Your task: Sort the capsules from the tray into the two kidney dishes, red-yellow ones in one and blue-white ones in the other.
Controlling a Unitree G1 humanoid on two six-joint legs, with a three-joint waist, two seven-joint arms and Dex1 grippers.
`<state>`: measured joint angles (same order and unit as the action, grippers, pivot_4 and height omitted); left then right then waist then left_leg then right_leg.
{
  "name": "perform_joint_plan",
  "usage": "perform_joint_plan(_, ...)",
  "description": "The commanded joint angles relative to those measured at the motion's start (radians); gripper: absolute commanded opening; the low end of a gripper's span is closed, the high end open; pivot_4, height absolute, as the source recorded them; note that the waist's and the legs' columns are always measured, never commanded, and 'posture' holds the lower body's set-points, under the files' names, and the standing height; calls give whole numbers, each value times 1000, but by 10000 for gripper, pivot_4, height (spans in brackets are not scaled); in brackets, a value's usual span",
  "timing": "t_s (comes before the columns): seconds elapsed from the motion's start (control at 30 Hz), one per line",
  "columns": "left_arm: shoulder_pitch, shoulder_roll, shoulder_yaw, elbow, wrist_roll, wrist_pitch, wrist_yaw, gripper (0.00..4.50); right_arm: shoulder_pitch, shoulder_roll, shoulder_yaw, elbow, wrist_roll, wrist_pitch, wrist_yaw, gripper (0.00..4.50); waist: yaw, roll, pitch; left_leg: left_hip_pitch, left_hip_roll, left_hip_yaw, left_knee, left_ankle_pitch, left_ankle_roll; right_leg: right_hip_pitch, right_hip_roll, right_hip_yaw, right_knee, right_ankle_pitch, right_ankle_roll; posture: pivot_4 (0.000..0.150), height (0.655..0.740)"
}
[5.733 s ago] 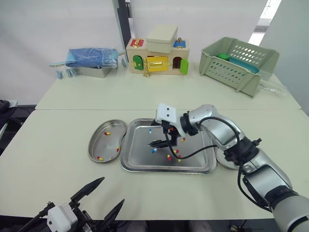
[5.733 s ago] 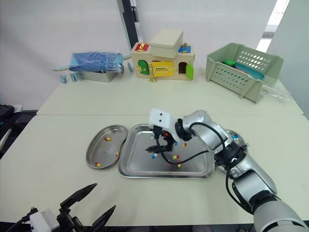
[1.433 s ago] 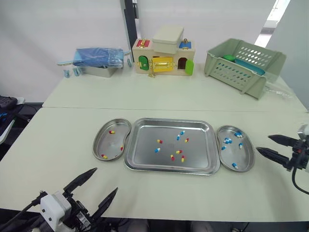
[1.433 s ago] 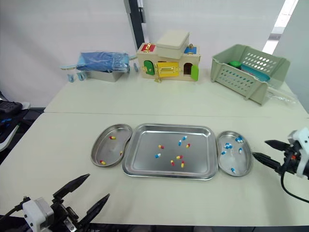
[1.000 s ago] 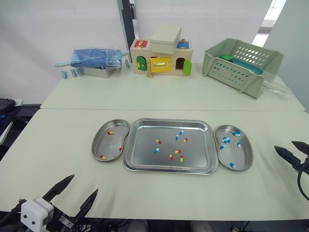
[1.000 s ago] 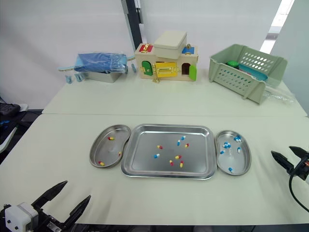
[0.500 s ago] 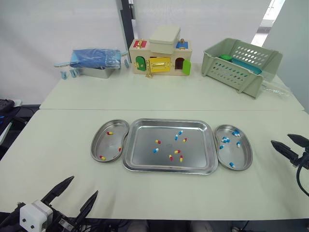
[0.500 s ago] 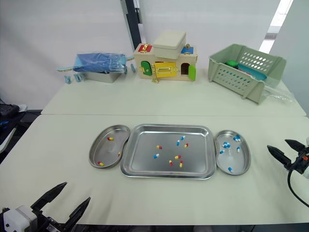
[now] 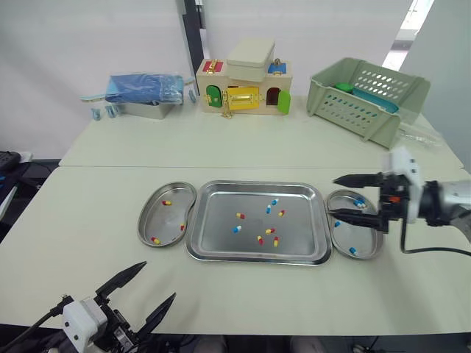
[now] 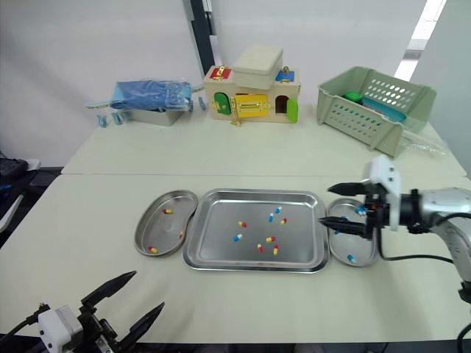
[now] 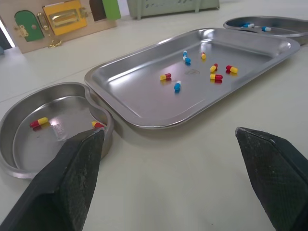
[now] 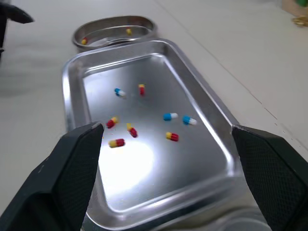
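- The left gripper hangs low at the near left edge of the tabletop. Its two black fingers are spread wide apart with nothing between them, and they point toward the dishes.
- The left dish, a steel kidney dish, sits on the tabletop just beside the tray's left edge. It holds three red-yellow capsules, one near the far end and two near the near end.
- The tray is a shallow steel rectangle lying flat in the middle between the two dishes. Eight capsules are scattered across its centre and right half.
- Five of these are red-yellow. The other three are blue-white capsules, two lying close together toward the far side and one alone left of centre.
- The right dish lies just beside the tray's right edge. It holds a few blue-white capsules, and the gripper above partly hides them.
- The right gripper reaches in from the right and hovers over the right dish. Its fingers are well apart and empty, and the tips point left, about over the line where dish and tray meet.
- Along the back of the tabletop, well apart from the tray, stand a blue bundle on a metal box, a toy house with coloured doors, and a green basket.
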<state>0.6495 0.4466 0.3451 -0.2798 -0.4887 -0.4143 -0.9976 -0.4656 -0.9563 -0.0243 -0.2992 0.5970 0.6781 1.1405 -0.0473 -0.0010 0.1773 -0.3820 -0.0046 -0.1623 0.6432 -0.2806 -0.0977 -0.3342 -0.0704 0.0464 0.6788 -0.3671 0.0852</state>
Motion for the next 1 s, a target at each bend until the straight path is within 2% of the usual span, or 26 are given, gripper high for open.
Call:
perform_joint_plan(0.03,-7,16,-16,-7,-11,-26,-32,45000,-133,62,161,-56,-35,17,43,44608,1,0,0,0,0,0,0,0,0,0,0,0,0,0,0,1500,7400)
perform_joint_plan(0.3,-2,14,-59,-42,-21,-37,-50,45000,-374,302,449,170,-271,-142,81,44608,-5,-1,1,0,0,-1,0,0,0,-1,0,0,1,0,0,1500,7400)
perform_joint_plan(0.47,18,-19,-102,-66,-13,-32,-18,45000,-462,429,540,369,-397,-281,111,44608,-9,-1,1,0,0,-1,0,0,0,-2,0,0,1,0,0,1500,7400)
perform_joint_plan(0.73,41,-77,-162,-93,30,-40,60,45000,-523,569,597,565,-512,-419,152,44608,-10,-1,1,0,0,-1,0,0,-1,-3,0,0,2,0,0,1500,7400)
perform_joint_plan(0.83,57,-90,-168,-90,37,-54,78,45000,-536,606,614,630,-561,-474,156,35323,-10,-1,1,0,0,-1,0,0,-1,-3,0,0,2,0,0,1500,7400)
perform_joint_plan(1.0,74,-96,-168,-61,40,-86,76,45000,-550,660,630,746,-628,-559,148,35323,-12,-1,1,1,0,-1,0,0,0,-3,0,0,3,0,0,1500,7400)
